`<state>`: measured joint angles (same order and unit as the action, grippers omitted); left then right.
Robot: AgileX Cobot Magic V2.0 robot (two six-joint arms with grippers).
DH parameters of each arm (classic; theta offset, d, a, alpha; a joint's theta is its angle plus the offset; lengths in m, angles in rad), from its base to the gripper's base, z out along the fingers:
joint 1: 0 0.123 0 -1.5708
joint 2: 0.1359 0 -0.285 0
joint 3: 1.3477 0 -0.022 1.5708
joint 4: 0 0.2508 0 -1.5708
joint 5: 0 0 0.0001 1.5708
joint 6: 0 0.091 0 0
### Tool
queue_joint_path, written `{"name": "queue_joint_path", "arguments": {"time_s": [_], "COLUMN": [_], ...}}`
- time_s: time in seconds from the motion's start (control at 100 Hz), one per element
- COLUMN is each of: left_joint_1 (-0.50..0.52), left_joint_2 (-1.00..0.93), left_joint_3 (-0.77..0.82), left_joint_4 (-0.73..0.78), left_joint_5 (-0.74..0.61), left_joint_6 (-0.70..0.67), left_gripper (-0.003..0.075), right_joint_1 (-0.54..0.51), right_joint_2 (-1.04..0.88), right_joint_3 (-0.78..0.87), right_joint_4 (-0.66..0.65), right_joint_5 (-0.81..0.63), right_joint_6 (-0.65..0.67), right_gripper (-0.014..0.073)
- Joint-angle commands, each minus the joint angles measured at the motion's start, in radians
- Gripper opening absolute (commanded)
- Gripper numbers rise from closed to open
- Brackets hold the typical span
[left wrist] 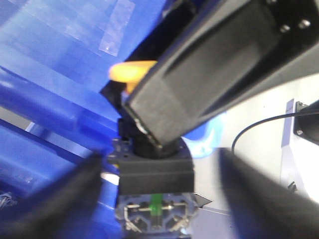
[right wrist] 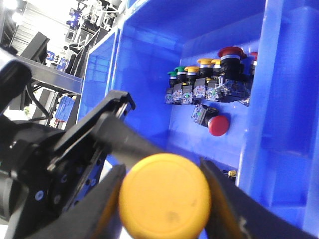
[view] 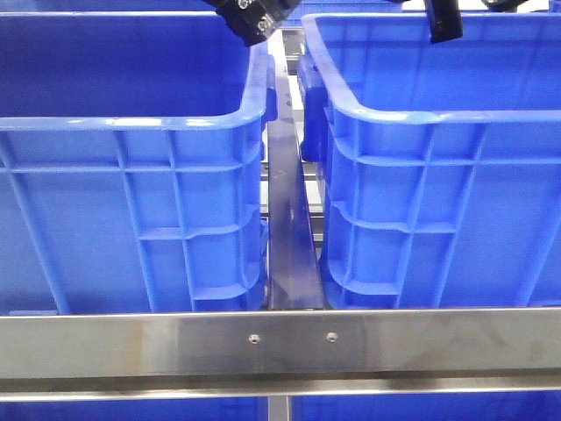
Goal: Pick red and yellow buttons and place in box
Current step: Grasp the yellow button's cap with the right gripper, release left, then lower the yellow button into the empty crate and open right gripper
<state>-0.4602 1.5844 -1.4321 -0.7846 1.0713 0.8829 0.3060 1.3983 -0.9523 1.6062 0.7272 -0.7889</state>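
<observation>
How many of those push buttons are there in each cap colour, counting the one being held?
Green buttons: 2
Yellow buttons: 4, one of them held in the right gripper
Red buttons: 3
Total: 9

A shiny metal bar (view: 280,346) runs across the front, with two small screws (view: 254,338) in it. A thin metal strip (view: 287,237) goes back from its middle. In the right wrist view, bright lamps (right wrist: 11,6) shine far off, above dark metal racks (right wrist: 47,74). In the left wrist view, a white surface (left wrist: 259,129) holds a thin black cable (left wrist: 264,122).
</observation>
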Motion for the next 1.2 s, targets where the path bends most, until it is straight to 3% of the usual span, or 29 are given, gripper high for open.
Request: {"name": "queue_joint_path", "arguments": {"time_s": [0.0, 0.23, 0.46, 0.63, 0.89, 1.19], "left_joint_1": [-0.010, -0.010, -0.010, -0.010, -0.010, -0.010], "left_joint_2": [-0.046, -0.046, -0.046, -0.046, -0.046, -0.046], "left_joint_3": [-0.034, -0.034, -0.034, -0.034, -0.034, -0.034], "left_joint_4": [-0.055, -0.055, -0.055, -0.055, -0.055, -0.055], "left_joint_5": [-0.009, 0.030, 0.052, 0.052, 0.052, 0.053], "left_joint_6": [-0.001, -0.001, -0.001, -0.001, -0.001, -0.001], "left_gripper": [0.0646, 0.0661, 0.0661, 0.0661, 0.0661, 0.0661], "right_joint_1": [-0.002, -0.026, -0.192, -0.301, -0.322, -0.322], "right_joint_2": [-0.028, -0.035, -0.059, -0.058, -0.017, 0.158], "right_joint_3": [-0.036, -0.036, -0.036, -0.036, -0.041, -0.156], "right_joint_4": [0.060, 0.059, 0.055, 0.054, 0.057, 0.060], "right_joint_5": [0.035, 0.040, 0.079, 0.025, -0.287, -0.330], "right_joint_6": [-0.018, -0.052, -0.094, -0.262, -0.557, -0.754], "right_gripper": [0.0169, 0.0169, 0.0169, 0.0169, 0.0169, 0.0169]}}
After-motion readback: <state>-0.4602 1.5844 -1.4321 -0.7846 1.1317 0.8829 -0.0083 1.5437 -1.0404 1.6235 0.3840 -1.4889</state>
